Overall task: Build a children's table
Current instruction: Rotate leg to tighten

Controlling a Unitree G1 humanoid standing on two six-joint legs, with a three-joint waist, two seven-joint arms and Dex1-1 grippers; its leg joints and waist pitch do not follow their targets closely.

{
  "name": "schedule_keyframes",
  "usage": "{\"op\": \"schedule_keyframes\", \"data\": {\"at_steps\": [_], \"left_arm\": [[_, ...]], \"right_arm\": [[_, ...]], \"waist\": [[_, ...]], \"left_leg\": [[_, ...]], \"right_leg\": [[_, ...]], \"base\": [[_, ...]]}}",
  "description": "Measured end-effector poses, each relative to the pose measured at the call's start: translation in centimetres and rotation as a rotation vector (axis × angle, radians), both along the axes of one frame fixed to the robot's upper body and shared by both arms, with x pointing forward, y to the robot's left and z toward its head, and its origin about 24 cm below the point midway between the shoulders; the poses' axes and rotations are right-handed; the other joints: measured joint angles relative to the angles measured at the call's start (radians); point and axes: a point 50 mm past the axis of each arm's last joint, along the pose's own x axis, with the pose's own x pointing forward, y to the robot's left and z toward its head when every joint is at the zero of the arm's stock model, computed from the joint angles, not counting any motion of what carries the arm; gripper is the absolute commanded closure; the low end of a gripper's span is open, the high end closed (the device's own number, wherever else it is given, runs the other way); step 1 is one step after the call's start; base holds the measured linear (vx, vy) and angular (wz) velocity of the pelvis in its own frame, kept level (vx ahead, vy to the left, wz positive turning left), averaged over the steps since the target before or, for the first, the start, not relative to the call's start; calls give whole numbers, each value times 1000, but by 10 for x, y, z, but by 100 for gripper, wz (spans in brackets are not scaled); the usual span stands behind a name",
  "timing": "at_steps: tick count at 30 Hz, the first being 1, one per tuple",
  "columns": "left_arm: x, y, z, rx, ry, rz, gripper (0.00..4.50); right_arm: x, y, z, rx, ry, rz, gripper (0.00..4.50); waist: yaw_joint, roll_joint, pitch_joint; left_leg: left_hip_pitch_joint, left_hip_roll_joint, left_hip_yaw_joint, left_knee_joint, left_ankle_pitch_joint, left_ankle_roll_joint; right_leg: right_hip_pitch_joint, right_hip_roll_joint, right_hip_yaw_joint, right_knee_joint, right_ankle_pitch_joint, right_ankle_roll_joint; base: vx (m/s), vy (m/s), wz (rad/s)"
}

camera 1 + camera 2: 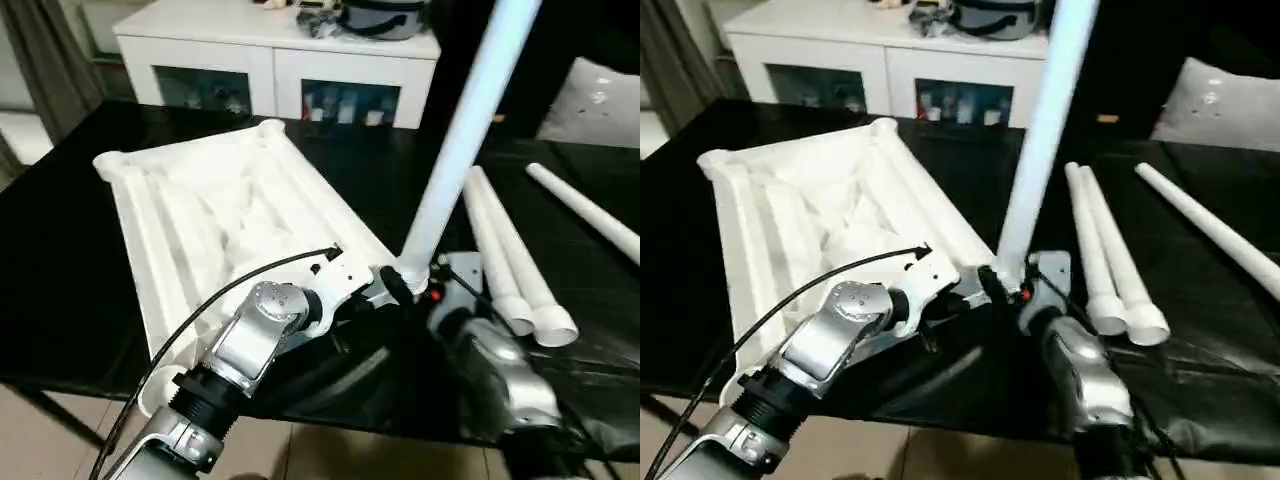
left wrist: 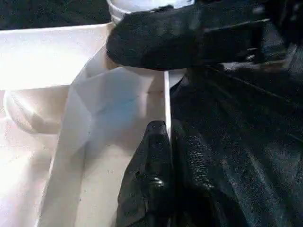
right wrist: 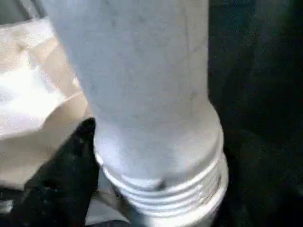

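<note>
The white table top (image 1: pixel 220 210) lies ribbed side up on the black table. One white leg (image 1: pixel 460 130) stands nearly upright, leaning a little right, with its threaded foot (image 3: pixel 165 189) at the near right corner socket. My right gripper (image 1: pixel 425 285) is shut on the base of this leg; one black finger (image 3: pixel 71 161) presses its side. My left gripper (image 2: pixel 166 130) is shut on the thin rim wall of the table top just beside that socket. Two more legs (image 1: pixel 505 260) lie side by side to the right, and a third leg (image 1: pixel 585 210) lies farther right.
A white cabinet (image 1: pixel 280 50) with glass doors stands behind the table, with a dark pot (image 1: pixel 385 18) on it. A pale grey cushion (image 1: pixel 600 100) sits at the back right. The black table's near edge (image 1: pixel 330 425) runs just under my forearms.
</note>
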Motion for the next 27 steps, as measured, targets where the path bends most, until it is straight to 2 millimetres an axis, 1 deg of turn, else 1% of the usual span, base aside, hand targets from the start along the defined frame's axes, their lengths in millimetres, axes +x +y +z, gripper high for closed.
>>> {"op": "schedule_keyframes", "data": {"at_steps": [1, 2, 4, 5, 7, 9, 11, 12, 15, 17, 21, 22, 24, 25, 27], "left_arm": [[0, 1, 0, 1, -3, -7, 450], [0, 3, 0, 2, -6, -21, 450], [0, 6, 1, 6, -9, -42, 450], [0, 11, 1, 10, -6, -58, 450], [1, 17, 1, 23, -9, -72, 450], [1, 25, 1, 44, -13, -112, 450], [0, 32, 2, 60, -11, -154, 450], [-1, 34, 2, 65, -13, -166, 450], [-2, 41, 3, 88, -9, -233, 450], [-3, 46, 5, 105, 3, -282, 450], [-4, 53, 8, 131, 17, -348, 450], [-5, 54, 8, 136, 18, -362, 450], [-6, 56, 9, 141, 27, -390, 450], [-6, 56, 9, 142, 28, -401, 450], [-7, 56, 9, 145, 33, -425, 450]], "right_arm": [[-1, -3, 0, -6, -3, 11, 19], [-3, -8, 1, -10, -5, 42, 8], [-7, -16, 2, -11, -11, 101, 8], [-11, -24, 6, -22, -15, 150, 8], [-15, -29, 7, -24, -9, 193, 8], [-16, -35, 15, -22, -34, 257, 8], [-17, -41, 27, -26, -62, 316, 8], [-17, -42, 29, -25, -67, 332, 8], [-21, -41, 33, -5, -50, 436, 8], [-24, -40, 37, 2, -36, 519, 8], [-26, -33, 37, 18, -15, 589, 8], [-25, -32, 37, 25, -13, 591, 35], [-23, -27, 35, 40, -11, 599, 35], [-23, -24, 35, 46, -8, 610, 47], [-23, -18, 34, 67, 7, 639, 67]], "waist": [[-1, 0, 0], [0, 0, 0], [0, 0, 0], [1, 1, 0], [0, 1, 1], [-3, 2, 1], [-2, 1, 0], [-2, 1, 0], [0, 1, 0], [3, 1, 0], [8, 0, 0], [9, 0, 0], [13, 0, 0], [15, 0, 0], [25, 0, 0]], "left_leg": [[0, 1, 0, 0, 0, 0], [-1, 1, 0, 0, 0, 0], [-2, 2, 0, 0, 0, 0], [-2, 2, 0, 0, 0, 0], [-2, 3, 0, 1, 0, 0], [-1, 3, 0, 1, 0, 0], [0, 4, 0, 1, 0, 0], [0, 4, 0, 1, 0, 0], [0, 4, 1, 1, 0, 0], [0, 4, 1, 1, 0, 0], [0, 4, 1, 2, 0, 0], [0, 4, 1, 2, 0, 0], [0, 4, 1, 3, 0, 0], [0, 4, 1, 3, 0, 0], [0, 4, 1, 3, 0, 0]], "right_leg": [[0, 0, 0, 0, 0, 0], [-2, 1, -1, 0, 0, 0], [-2, 1, -1, 1, 0, 0], [-2, 1, -2, 1, 0, 0], [-2, 2, -2, 1, 0, 0], [-2, 2, -2, 1, 1, -1], [-1, 2, -2, 1, 1, -1], [-1, 2, -2, 1, 1, -1], [-1, 2, -2, 1, 1, -1], [-1, 2, -2, 1, 1, -1], [0, 2, -2, 1, 1, -1], [0, 2, -2, 1, 1, -1], [0, 2, -2, 2, 1, -1], [0, 2, -2, 2, 1, -1], [0, 2, -2, 2, 1, -1]], "base": [[0, 0, 0], [0, 0, 0], [0, 0, 0], [0, 0, 0], [0, 0, 0], [0, 0, 0], [0, 0, 0], [0, 0, 0], [0, 0, 0], [0, 0, 0], [0, 0, 0], [0, 0, 0], [0, 0, 0], [0, 0, 0], [0, 0, 0]]}}
